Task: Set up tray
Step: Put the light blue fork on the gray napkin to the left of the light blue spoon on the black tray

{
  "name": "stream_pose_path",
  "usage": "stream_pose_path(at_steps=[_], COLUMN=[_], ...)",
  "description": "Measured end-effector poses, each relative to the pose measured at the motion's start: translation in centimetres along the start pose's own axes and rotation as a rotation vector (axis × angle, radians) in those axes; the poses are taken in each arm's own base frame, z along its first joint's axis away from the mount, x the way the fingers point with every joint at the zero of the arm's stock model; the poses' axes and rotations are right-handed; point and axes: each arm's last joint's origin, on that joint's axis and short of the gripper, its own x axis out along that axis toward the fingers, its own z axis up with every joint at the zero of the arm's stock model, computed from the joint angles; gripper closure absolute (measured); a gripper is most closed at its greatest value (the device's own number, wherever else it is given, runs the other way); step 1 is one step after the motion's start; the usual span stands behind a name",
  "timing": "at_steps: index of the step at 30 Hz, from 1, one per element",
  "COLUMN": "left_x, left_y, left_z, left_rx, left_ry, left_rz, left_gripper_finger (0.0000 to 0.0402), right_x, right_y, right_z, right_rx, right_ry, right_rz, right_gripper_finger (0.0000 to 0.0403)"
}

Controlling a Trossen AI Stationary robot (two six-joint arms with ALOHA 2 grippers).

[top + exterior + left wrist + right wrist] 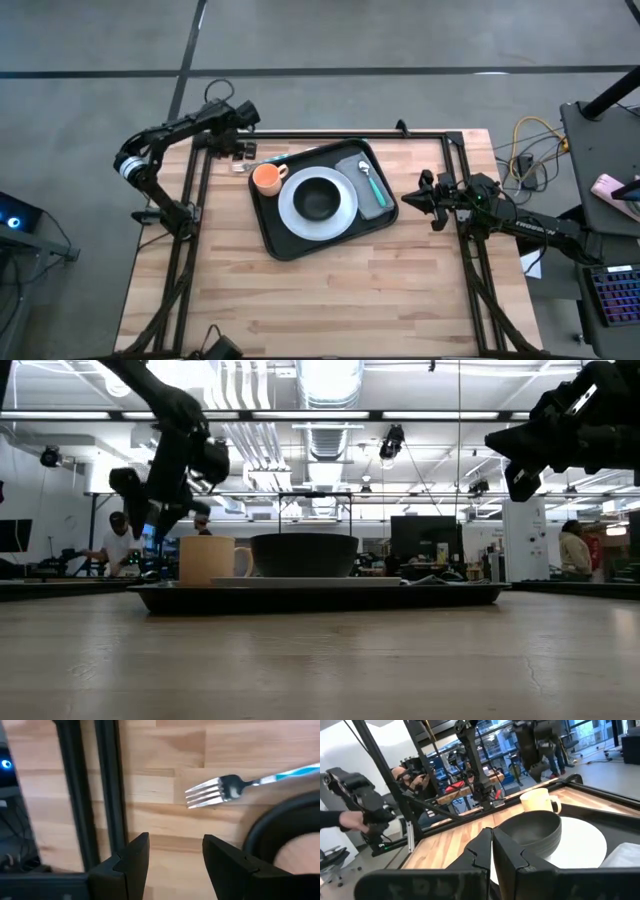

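Though the fork is cut off at its handle in the left wrist view, its tines point away from the tray. That tray sits mid-table, long axis skewed. Left gripper hovers above the fork, parted, empty. Right gripper, closed and empty, waits beside the tray.

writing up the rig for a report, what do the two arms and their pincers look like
Both arms are dark, near-black jointed links. The left arm has a white band near one joint, and its pincer ends in two flat, angular black fingers. The right arm carries white lettering along its link and thin cabling near the wrist; its pincer has the same blocky black fingers with stepped inner edges.
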Motion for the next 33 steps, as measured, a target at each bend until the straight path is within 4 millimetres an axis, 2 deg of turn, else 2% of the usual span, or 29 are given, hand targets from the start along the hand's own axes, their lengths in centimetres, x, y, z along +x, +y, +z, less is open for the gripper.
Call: stream_pose_path(at_steps=[7,11,18,28,33], left_x=[3.8,5.3,6.2,7.6,8.7], left_y=[-0.5,-0.3,-0.3,0.3,-0.2], left_z=[-0.8,-0.7,0.0,-0.2,-0.4], left_rx=[-0.086,-0.138,-0.189,-0.203,-0.232], left_ry=[0.001,-0.021,-0.073,-0.073,-0.067], left_rz=[-0.038,-0.066,-0.113,-0.113,-0.218], left_gripper_finger=[0.0237,0.0237,0.0237,0.0237,0.0237], right_x=[0.0,0.0,0.0,0.0,0.0], right_y=[0.0,0.0,0.0,0.0,-0.1], right_z=[0.0,0.0,0.0,0.0,0.0], right_rx=[0.0,0.0,0.0,0.0,0.0], right_ry=[-0.001,-0.001,-0.001,-0.002,-0.012], right_rz=[-0.001,0.0,0.0,-0.003,-0.024], right_gripper_finger=[0.0394,0.0394,0.0394,0.0394,0.0394])
